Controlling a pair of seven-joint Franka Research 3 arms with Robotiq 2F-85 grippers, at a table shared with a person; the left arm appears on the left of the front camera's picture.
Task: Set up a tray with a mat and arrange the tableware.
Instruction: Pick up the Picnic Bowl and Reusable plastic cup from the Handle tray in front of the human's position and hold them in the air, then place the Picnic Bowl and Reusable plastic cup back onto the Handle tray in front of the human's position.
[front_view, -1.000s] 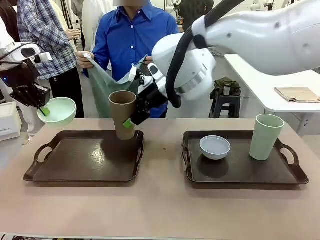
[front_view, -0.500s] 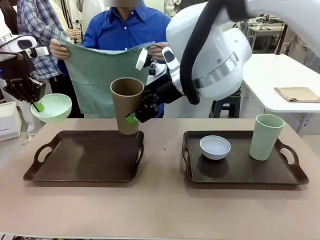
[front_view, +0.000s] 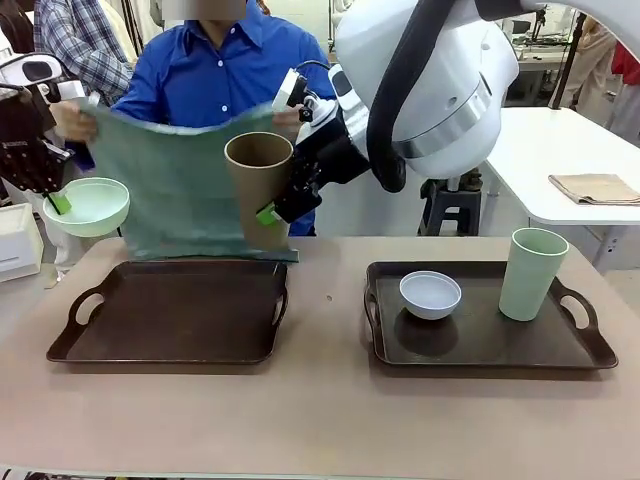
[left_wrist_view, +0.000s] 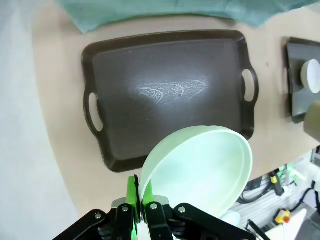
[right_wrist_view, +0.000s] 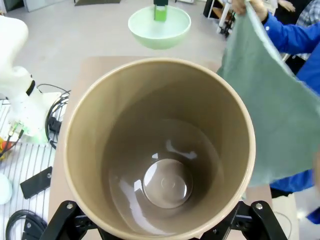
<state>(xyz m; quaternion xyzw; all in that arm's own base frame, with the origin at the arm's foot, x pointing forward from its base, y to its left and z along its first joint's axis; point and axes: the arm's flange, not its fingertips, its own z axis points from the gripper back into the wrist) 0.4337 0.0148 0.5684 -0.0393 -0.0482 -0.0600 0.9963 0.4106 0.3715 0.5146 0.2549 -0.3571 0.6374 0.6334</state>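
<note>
The left gripper is clenched tight on the rim of the pale green bowl, holding it in the air off the far left corner of the left tray. The right gripper — jaws spread wide — grasps the tall brown cup above that tray's far edge, just in front of the mat a person holds up.

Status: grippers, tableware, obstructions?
Left gripper shut on green bowl, right gripper on brown cup, both aloft. Person dangles mat at left tray's far edge.
</note>
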